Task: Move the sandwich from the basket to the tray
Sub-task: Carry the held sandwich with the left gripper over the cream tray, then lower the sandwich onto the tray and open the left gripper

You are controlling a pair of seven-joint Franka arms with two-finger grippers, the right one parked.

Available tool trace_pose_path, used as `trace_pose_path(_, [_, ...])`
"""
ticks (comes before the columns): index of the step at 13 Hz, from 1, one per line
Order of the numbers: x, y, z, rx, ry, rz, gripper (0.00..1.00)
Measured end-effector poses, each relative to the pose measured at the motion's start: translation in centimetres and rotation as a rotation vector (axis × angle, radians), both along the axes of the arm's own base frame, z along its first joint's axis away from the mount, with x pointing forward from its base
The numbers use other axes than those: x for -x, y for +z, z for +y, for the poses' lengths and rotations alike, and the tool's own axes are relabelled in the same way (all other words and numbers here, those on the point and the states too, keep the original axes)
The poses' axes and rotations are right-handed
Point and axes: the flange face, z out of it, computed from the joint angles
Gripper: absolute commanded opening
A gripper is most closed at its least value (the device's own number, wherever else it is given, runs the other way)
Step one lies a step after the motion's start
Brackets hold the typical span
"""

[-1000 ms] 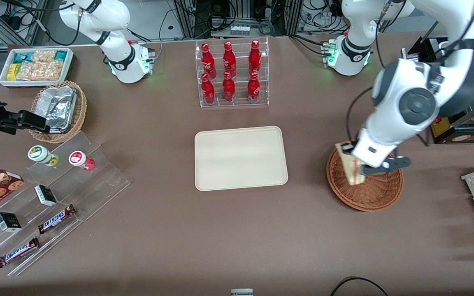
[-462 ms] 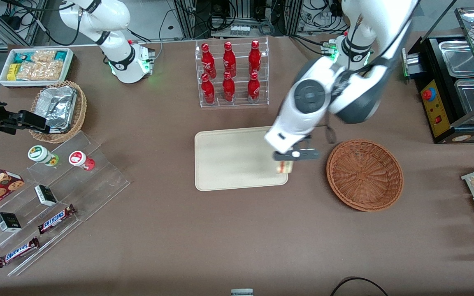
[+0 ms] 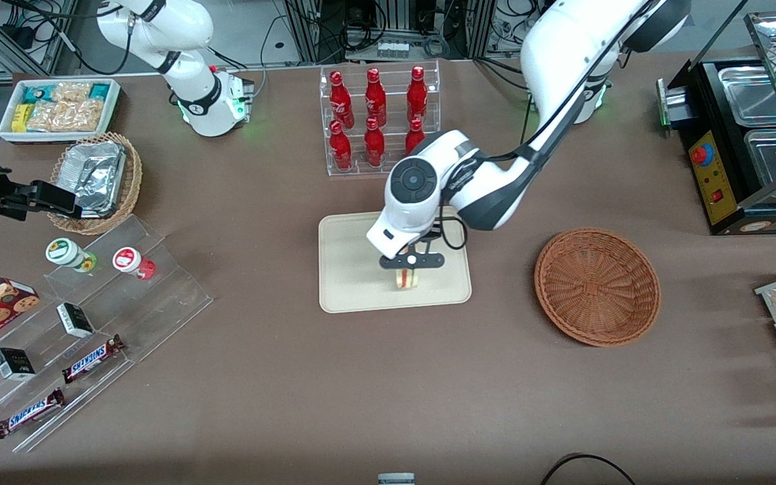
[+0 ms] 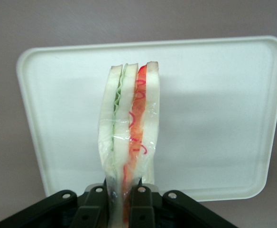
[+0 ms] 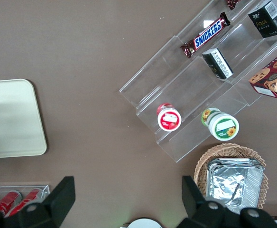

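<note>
Placing step: gripper clamped on the sandwich, poised above the tray. Next, probably: lower, then release onto bare tray.

Left arm reaching forward and down, end effector pointing downward, fingers clamped on the sandwich

A robotics lab is posing as a snack shop: cable-strewn equipment racks are lining the surface's twelve-o'clock edge, cola bottles standing on acrylic display.
</note>
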Motion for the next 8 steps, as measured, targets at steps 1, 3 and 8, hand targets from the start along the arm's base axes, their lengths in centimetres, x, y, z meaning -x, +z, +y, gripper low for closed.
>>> trace_pose_path(1, [0.4, -1.1, -0.5, -0.004, -0.001, 0.013, 0.0])
trace_pose_path(3, [0.8, -2.6, -1.0, -0.01, 0.012, 0.029, 0.0])
trace_pose_path(8, [0.7, -6.2, -2.4, -0.026, 0.031, 0.027, 0.33])
